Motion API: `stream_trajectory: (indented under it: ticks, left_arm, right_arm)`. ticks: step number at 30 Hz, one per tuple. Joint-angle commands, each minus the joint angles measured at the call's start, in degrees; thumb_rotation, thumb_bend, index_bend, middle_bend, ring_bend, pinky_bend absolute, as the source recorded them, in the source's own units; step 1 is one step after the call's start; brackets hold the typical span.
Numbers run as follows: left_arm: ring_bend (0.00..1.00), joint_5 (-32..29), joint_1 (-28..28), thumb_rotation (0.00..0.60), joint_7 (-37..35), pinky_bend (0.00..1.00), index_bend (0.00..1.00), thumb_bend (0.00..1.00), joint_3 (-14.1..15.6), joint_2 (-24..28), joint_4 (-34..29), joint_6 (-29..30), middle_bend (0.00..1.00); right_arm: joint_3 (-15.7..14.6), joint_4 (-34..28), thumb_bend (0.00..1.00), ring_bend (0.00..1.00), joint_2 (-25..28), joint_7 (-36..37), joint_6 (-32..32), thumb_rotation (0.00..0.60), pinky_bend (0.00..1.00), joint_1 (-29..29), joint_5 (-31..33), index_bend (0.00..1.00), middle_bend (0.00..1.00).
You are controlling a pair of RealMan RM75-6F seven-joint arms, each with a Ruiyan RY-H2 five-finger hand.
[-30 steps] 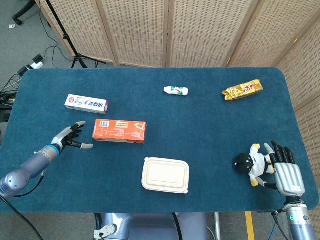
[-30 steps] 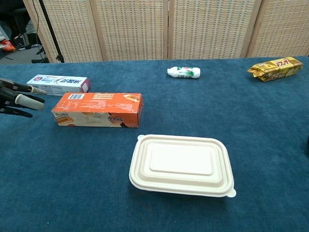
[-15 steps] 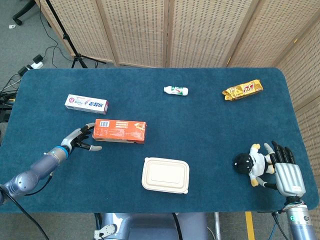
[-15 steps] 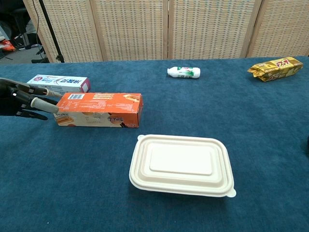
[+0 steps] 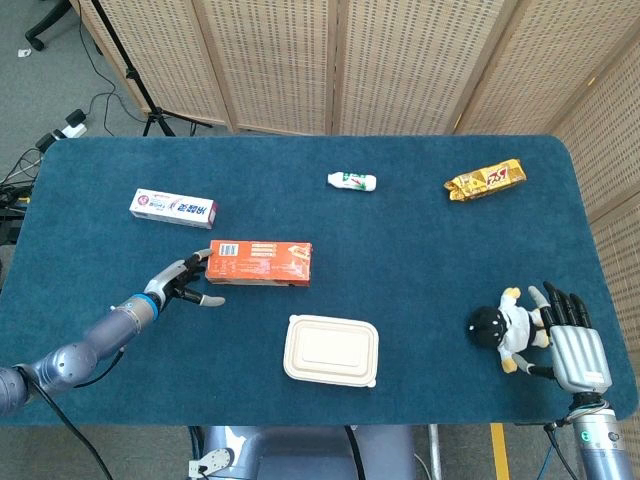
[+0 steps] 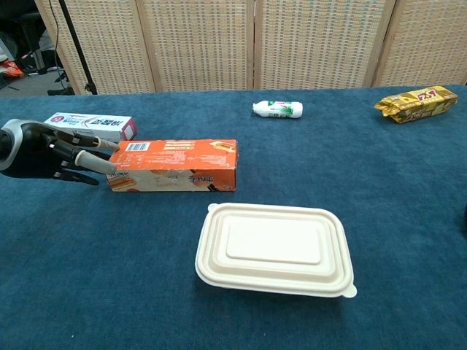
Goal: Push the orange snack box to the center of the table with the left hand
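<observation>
At the orange snack box's (image 5: 261,262) left end, my left hand (image 5: 185,283) presses with spread fingers, grasping nothing. The box has slid right since a second ago, nearing centre. The white container (image 5: 331,350) lies near, in front; the toothpaste box (image 5: 173,207) behind-left. My right hand (image 5: 570,335), open, touches the doll (image 5: 502,326).

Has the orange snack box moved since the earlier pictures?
Yes. The orange snack box has slid to the right, toward the table's middle: its right end now lies above the white lidded container, with the left hand touching its left end.
</observation>
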Motion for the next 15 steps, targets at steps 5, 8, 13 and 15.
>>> stream_trajectory:
  ticks: [5,8,13,15]
  left_arm:
    - [0.00,-0.55,-1.83,0.600,-0.64,0.00,0.00,0.10,-0.18,-0.83,-0.78,1.42,0.00]
    - [0.00,-1.03,-2.90,0.600,-0.69,0.00,0.00,0.10,0.03,-1.33,-0.61,1.80,0.00]
    - [0.00,-2.42,-4.81,0.600,-0.83,0.00,0.00,0.10,0.75,-2.47,0.04,2.07,0.00]
    - [0.00,-2.90,-5.62,0.600,-0.74,0.00,0.00,0.10,1.20,-3.04,0.46,2.07,0.00]
  right_arm:
    - [0.04,-0.01,0.05,0.00,0.10,0.27,0.07,0.600,0.00,-0.05,0.02,0.02,0.00]
    - [0.07,-0.02,0.05,0.00,0.17,0.39,0.08,0.600,0.00,-0.06,0.06,0.02,0.00]
    - [0.15,0.06,0.05,0.00,0.24,0.63,0.09,0.600,0.00,-0.07,0.12,0.02,0.00]
    - [0.20,0.09,0.05,0.00,0.28,0.77,0.02,0.600,0.00,-0.06,0.24,0.02,0.00]
